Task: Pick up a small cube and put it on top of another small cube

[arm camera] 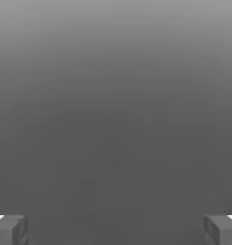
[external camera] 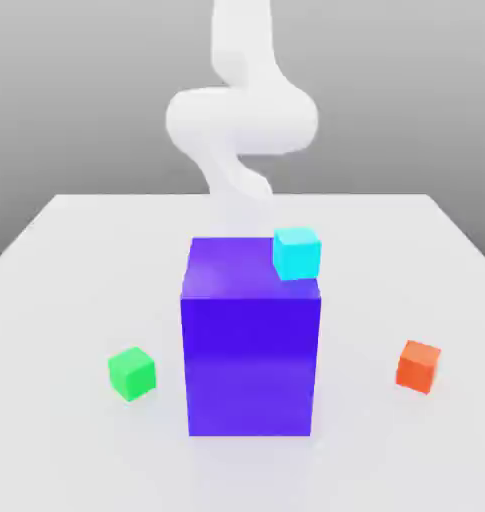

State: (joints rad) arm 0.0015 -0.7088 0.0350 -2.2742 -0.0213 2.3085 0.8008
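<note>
The small cube to pick up is in the exterior view. The other small cube, bright green [external camera: 132, 373], sits on the white table at the exterior view's left, beside the big purple-blue block [external camera: 251, 350]. My white arm [external camera: 241, 120] comes down behind that block. In the hand view my gripper [arm camera: 116, 230] is open: its grey fingertips [arm camera: 10, 230] stand far apart with nothing between them, facing a plain grey background.
A cyan cube [external camera: 296, 252] shows at the block's upper far corner, on the exterior view's right. An orange-red cube [external camera: 418, 365] lies on the table [external camera: 76, 300] to the right of the block. The tall block stands mid-table.
</note>
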